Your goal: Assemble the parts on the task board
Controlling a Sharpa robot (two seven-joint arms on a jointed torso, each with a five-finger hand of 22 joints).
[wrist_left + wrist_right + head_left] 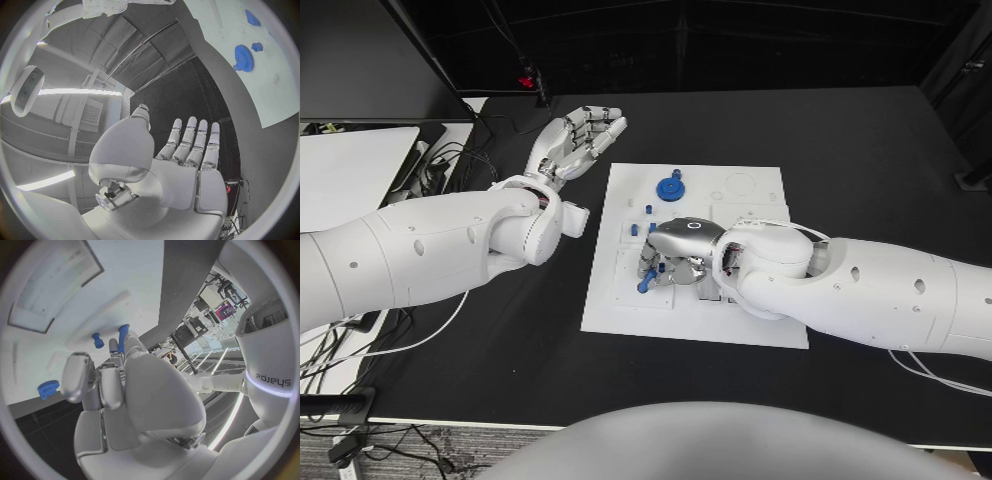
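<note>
The white task board (pixel 625 300) lies in the middle of the black table. A blue gear (pixel 671 187) sits on its far part, with small blue pegs (pixel 636 229) a little nearer. My right hand (pixel 681 252) hovers low over the board's middle, fingers curled down. It pinches a long blue peg (pixel 122 336) at its fingertips, also visible as the blue peg (pixel 646 284) by the board's left side. A short blue peg (pixel 97 340) stands on the board just beyond. My left hand (pixel 574 140) hangs open, fingers straight, over the table off the board's far left corner.
A white sheet (pixel 358 165) and loose cables (pixel 444 165) lie at the table's left edge. The board has a rectangular recess (pixel 53 287) and round outlines (pixel 740 185) at its far right. The blue gear (pixel 242 51) also shows beyond my left hand.
</note>
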